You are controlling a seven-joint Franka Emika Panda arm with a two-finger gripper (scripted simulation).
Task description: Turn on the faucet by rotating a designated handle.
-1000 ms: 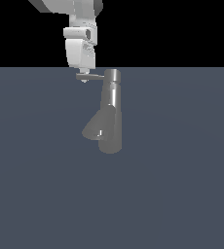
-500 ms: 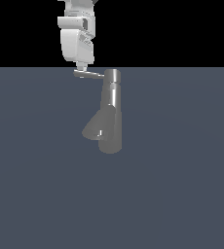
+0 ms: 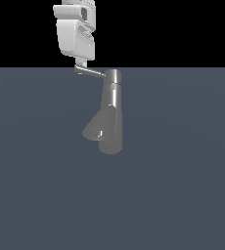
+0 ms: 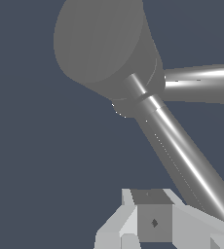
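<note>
The grey metal faucet (image 3: 112,114) stands upright in the exterior view, its short wide spout (image 3: 96,128) angled down toward that view's left. The handle (image 3: 91,72), a thin rod, sticks out from the cap toward the left. My gripper (image 3: 82,64) hangs from above with its fingertips against the rod's outer end. In the wrist view the handle (image 4: 182,155) runs from the round cap (image 4: 100,44) right past my gripper (image 4: 154,221). The gap between the fingers does not show in either view.
A flat dark blue-grey floor (image 3: 183,195) surrounds the faucet. A black background fills the band above it. Nothing else stands near the faucet.
The handle's outer end has swung a little upward in the exterior view, so the rod now slants instead of lying level. My gripper has shifted upward with it.
</note>
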